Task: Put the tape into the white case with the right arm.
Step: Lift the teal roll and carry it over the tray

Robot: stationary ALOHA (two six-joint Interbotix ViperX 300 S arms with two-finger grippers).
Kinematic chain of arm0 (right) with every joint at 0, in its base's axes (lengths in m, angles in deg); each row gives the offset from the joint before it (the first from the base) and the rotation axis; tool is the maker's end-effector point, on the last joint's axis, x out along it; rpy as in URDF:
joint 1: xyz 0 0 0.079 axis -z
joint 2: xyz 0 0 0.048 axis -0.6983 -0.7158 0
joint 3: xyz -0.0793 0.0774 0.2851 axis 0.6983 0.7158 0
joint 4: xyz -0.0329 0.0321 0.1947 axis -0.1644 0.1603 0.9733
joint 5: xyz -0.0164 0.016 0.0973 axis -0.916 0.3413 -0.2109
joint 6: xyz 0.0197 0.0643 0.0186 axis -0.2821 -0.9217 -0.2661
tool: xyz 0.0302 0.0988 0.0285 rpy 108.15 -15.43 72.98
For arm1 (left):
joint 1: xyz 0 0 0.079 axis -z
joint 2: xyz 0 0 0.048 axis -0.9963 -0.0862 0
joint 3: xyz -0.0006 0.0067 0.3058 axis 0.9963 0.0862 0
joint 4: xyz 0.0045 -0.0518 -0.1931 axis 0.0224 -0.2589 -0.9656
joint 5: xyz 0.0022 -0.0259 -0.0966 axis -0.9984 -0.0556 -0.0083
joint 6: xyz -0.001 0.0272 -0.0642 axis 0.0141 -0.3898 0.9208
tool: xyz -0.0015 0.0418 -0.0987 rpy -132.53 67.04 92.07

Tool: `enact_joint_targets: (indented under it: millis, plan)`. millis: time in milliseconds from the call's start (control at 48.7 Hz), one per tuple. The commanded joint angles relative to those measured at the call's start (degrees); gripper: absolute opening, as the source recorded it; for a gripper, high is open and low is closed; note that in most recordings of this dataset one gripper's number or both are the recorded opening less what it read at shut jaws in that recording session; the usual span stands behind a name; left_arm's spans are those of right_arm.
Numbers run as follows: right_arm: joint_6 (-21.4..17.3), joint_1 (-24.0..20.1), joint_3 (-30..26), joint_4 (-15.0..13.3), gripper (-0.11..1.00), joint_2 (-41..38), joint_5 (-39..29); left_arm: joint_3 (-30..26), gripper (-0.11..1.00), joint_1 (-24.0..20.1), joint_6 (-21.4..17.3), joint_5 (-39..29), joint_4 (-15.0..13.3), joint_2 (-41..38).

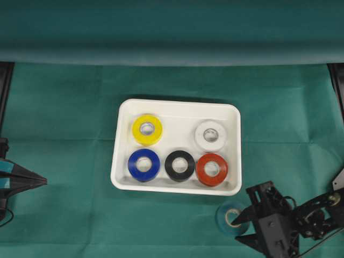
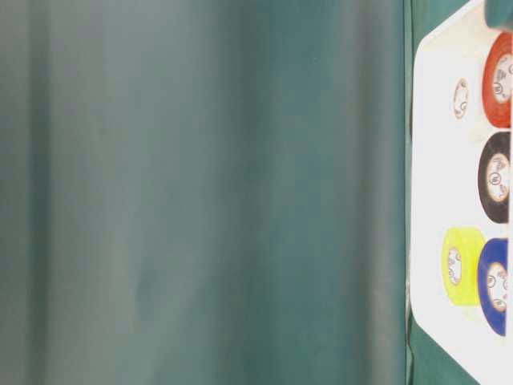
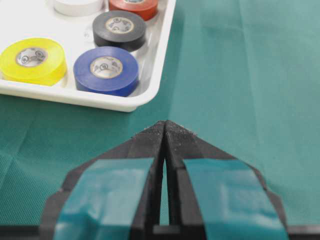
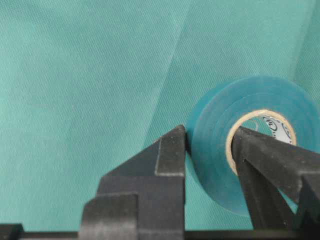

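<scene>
Overhead view: the white case (image 1: pixel 176 107) lies in the middle of a green cloth (image 1: pixel 64 107), with five rolls flat inside it. A yellow roll (image 1: pixel 147 129) sits at the upper left, a white roll (image 1: pixel 210 135) at the upper right, and along the near row a blue roll (image 1: pixel 143 164), a black roll (image 1: pixel 179 165) and a red roll (image 1: pixel 212 169) stand side by side, the black one between the other two. The upper middle spot of the case holds nothing. The sixth roll, the teal tape (image 1: pixel 228 218), is outside the case, just past its lower right corner, on or just above the cloth, where its colour nearly blends with the fabric. The right gripper (image 1: pixel 240 219) is on it, at the end of the black right arm (image 1: pixel 301 217) reaching in from the lower right corner. In the right wrist view the two black fingers pinch the wall of the tape (image 4: pixel 220 150): one finger (image 4: pixel 170 155) presses its outer face and the other sits inside the cardboard core, so the right gripper (image 4: pixel 210 145) is clamped on the roll's wall. The left gripper (image 1: pixel 40 180) rests at the left edge of the cloth, well apart from the case; in the left wrist view the left gripper (image 3: pixel 165 126) has its blue-banded fingers pressed together, tips meeting, pinching nothing and pointing toward the case's near corner (image 3: pixel 145 97).
</scene>
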Motion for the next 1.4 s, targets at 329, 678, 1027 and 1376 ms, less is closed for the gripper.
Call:
enact_joint_targets:
  millis: [329, 678, 1027, 1376]
  plan:
    - [-0.18, -0.88, -14.59, 0.18, 0.02, -10.72, -0.88, -0.62, 0.0, -0.18, 0.0, 0.53, -0.09, -0.53]
    - [0.18, -0.88, -19.95, 0.0, 0.02, -15.12, -2.99, -0.62, 0.0, -0.09, 0.0, 0.53, -0.09, -0.53]
    - [0.53, 3.25, -21.09, -0.62, 0.02, -14.59, -10.63, -0.62, 0.0, -0.18, 0.0, 0.53, -0.09, -0.53]
    - [1.58, 16.7, -20.65, -2.46, 0.02, -14.59, -4.66, -0.62, 0.0, -0.18, 0.0, 0.53, -0.09, -0.53]
